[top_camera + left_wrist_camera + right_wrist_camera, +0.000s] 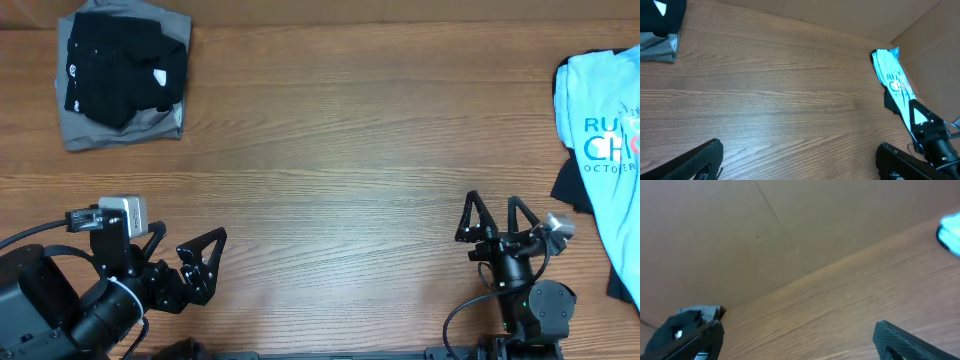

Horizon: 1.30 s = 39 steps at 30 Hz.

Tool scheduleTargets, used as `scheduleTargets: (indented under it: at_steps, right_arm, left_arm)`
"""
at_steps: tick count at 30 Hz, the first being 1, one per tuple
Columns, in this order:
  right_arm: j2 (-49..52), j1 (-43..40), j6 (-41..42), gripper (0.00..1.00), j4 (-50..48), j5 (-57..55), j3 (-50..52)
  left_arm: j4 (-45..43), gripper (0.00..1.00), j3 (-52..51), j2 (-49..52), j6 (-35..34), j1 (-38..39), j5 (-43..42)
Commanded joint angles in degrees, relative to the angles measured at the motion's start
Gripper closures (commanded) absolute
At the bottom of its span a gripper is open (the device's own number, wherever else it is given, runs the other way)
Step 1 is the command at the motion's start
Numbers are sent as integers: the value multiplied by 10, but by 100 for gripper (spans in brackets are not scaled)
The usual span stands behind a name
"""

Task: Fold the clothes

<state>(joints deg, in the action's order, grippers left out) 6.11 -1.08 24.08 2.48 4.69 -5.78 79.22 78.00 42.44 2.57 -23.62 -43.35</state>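
A folded stack, a black garment on a grey one, lies at the table's far left corner; it shows in the left wrist view and the right wrist view too. A light blue T-shirt with lettering lies unfolded over dark clothes at the right edge, also in the left wrist view. My left gripper is open and empty near the front left. My right gripper is open and empty near the front right, left of the blue shirt.
The wooden table stretches between the two piles. A brown cardboard wall stands behind the table. The arm bases sit at the front edge.
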Motion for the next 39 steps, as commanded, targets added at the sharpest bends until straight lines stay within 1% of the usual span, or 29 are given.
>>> scheduleTargets:
  at_steps: [1, 3, 8, 13, 17, 39]
  right_arm:
    - [-33, -3, -82, 0, -18, 10, 20]
    - [-58, -3, -108, 0, -18, 9, 31]
    - [-59, -5, -111, 0, -31, 5, 53]
    - [-59, -6, -111, 0, 22, -21, 53]
    - [-59, -6, -139, 0, 23, -25, 53]
    - [-59, -6, -139, 0, 22, -26, 53]
  left_arm:
    - [-2, 0, -1, -2, 6, 4, -10]
    - [-2, 0, -1, -2, 6, 4, -10]
    - [-2, 0, -1, -2, 6, 4, -10]
    - [-2, 0, -1, -2, 6, 4, -10]
    - [-2, 0, -1, -2, 7, 4, -10]
    - [-2, 0, -1, -2, 6, 4, -10]
